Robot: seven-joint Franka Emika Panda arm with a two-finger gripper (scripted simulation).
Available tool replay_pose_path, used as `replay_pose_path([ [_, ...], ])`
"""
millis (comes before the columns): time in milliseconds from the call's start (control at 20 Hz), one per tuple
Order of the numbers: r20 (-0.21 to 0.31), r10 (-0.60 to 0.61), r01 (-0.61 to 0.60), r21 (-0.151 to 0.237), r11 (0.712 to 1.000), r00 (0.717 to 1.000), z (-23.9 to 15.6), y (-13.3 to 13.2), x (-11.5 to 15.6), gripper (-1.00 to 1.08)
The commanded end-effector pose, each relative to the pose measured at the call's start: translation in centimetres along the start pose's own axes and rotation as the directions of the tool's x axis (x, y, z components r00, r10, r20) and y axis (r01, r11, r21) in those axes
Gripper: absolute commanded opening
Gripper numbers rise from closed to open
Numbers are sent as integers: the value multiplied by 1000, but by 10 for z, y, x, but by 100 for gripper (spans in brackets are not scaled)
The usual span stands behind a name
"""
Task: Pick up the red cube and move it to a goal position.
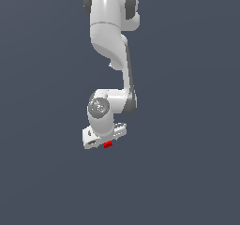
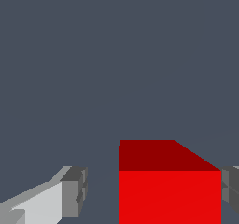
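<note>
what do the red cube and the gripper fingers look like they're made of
Red cube: flat, untextured red with sharp edges, possibly hard plastic; the render leaves it open. Gripper fingers: smooth matte white like painted plastic or metal, tipped with ridged dark grey pads, maybe rubber.

Red cube (image 1: pixel 108 144) is tiny, plain, bright red, sitting directly under the white arm's lowest part in the exterior view. Wrist view shows the cube (image 2: pixel 169 195) square-on, darker top face, brighter front face, flat and untilted.
</note>
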State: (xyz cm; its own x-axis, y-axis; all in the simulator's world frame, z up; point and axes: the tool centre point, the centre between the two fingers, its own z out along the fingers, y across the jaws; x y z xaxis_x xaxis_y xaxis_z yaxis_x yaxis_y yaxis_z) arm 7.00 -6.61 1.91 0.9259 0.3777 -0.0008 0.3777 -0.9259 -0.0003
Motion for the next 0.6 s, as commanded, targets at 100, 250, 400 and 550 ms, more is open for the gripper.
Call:
replay_pose_path([
  [100, -1, 0, 0, 0, 1000, 1000, -1, 0, 1, -100],
  [250, -1, 0, 0, 0, 1000, 1000, -1, 0, 1, -100],
  [400, -1, 0, 0, 0, 1000, 1000, -1, 0, 1, -100],
  [550, -1, 0, 0, 0, 1000, 1000, -1, 0, 0, -100],
])
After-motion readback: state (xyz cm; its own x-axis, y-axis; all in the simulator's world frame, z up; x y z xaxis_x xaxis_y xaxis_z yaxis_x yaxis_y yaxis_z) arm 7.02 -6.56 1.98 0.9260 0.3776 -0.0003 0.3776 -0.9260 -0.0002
